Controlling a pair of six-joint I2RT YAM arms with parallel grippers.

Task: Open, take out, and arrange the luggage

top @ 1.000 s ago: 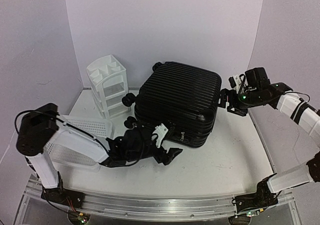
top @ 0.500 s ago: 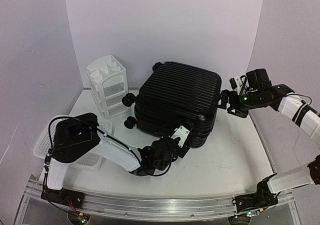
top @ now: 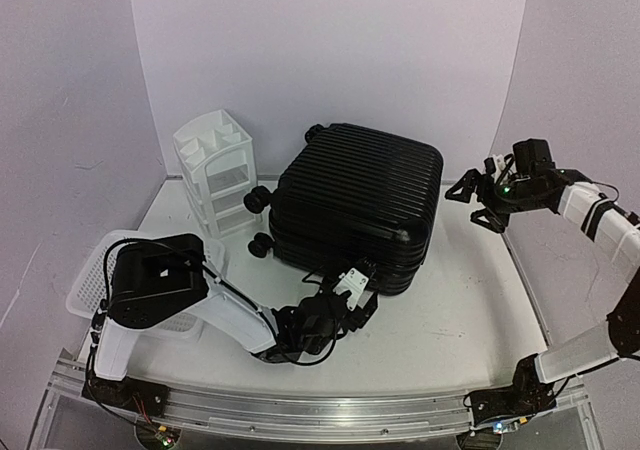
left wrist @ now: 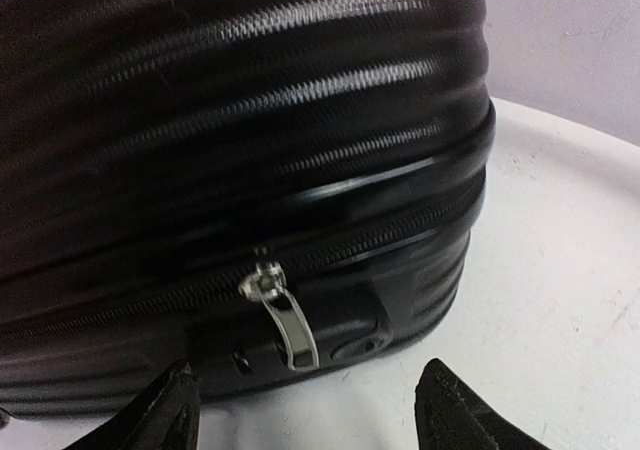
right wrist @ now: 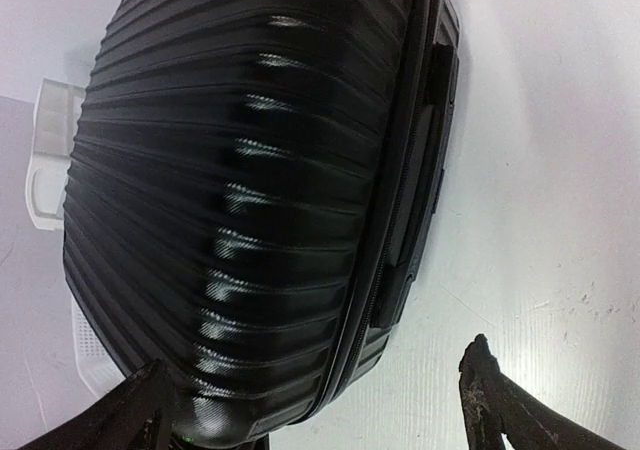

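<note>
- The table (top: 470, 310) is viewed whole from above and behind the arm bases.
- One edge of the luggage (left wrist: 250, 120) is seen close ahead of the left gripper (left wrist: 308, 375).
- Its ribbed shell, shared by all views, is seen farther ahead of the right gripper (right wrist: 316, 360).

Black ribbed luggage (top: 355, 200), closed, flat.

We list on the table (top: 450, 305) one luggage (top: 355, 200) with three caster wheels (top: 262, 198) showing, one white drawer unit (top: 215, 170), one white mesh basket (top: 88, 288). We count two grippers: left gripper (top: 358, 288), right gripper (top: 472, 205).
</note>
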